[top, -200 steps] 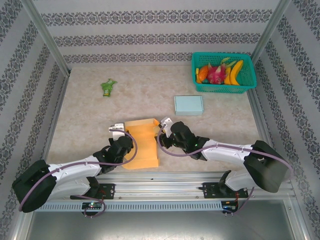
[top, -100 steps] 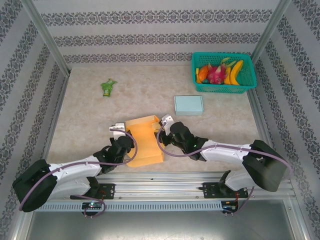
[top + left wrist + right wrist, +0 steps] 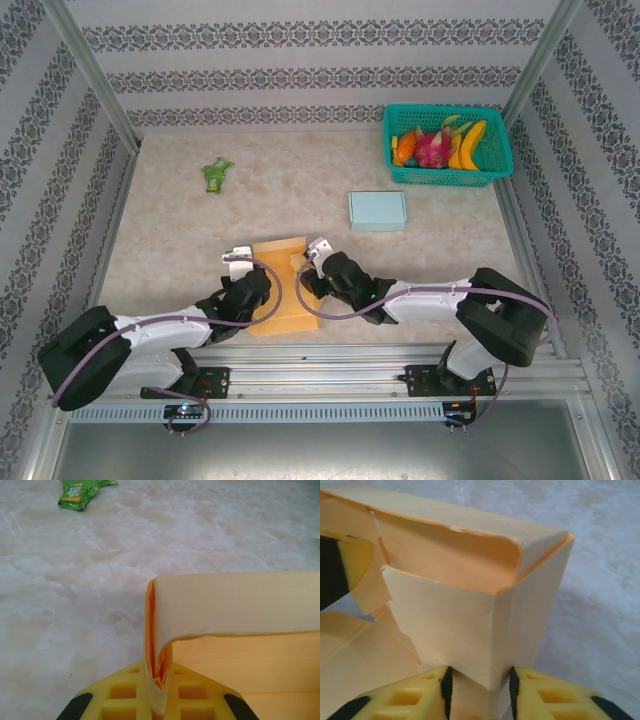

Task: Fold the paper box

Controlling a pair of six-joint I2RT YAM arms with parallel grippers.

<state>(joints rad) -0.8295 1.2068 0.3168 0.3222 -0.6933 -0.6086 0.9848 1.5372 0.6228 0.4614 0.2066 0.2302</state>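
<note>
Here, on the marbled worktop (image 3: 180, 220), the orange paper box (image 3: 284, 303) lies at the near edge between my two arms, partly folded with one wall raised. My left gripper (image 3: 158, 682) is clamped shut on a thin side wall. My right gripper (image 3: 480, 685) pinches an upright corner of the box.

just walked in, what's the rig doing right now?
Both arms are on the orange paper box near the front of the table. The left gripper is shut on one thin upright wall. The right gripper has its pads against both sides of a raised corner. The box is only partly formed, with one panel lying flat. The blue box, green packet and fruit basket sit farther back.
</note>
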